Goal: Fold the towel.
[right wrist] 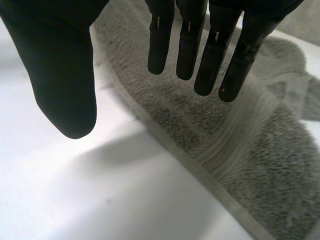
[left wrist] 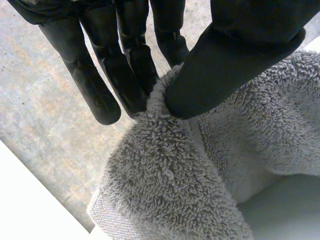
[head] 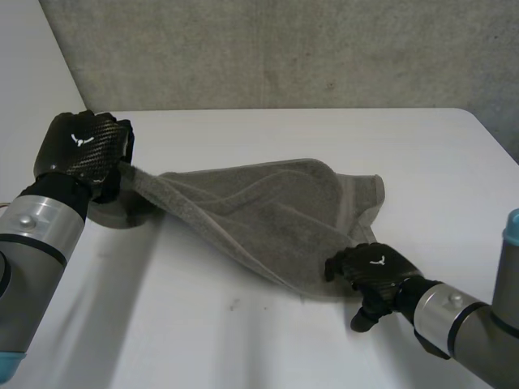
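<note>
At the left side of the white table (head: 243, 340), the left hand (head: 85, 150) is raised off the surface and pinches one end of the grey towel (head: 268, 215). In its wrist view the thumb presses a bunched tip of terry against the fingers (left wrist: 100, 85), so the grasp looks firm. From that pinch the towel slopes down and to the right in a stretched band. It then widens into a rumpled heap on the middle of the table, with one layer lapped loosely over another.

At the towel's right end, near its front hem, the right hand (head: 377, 271) sits low with its fingers straight and its thumb spread apart. It holds nothing: the fingers are above the hem and the thumb is over bare table.

I judge the fold barely begun. One end is gripped, the other is not yet taken, and no clean crease or matched edges show.
</note>
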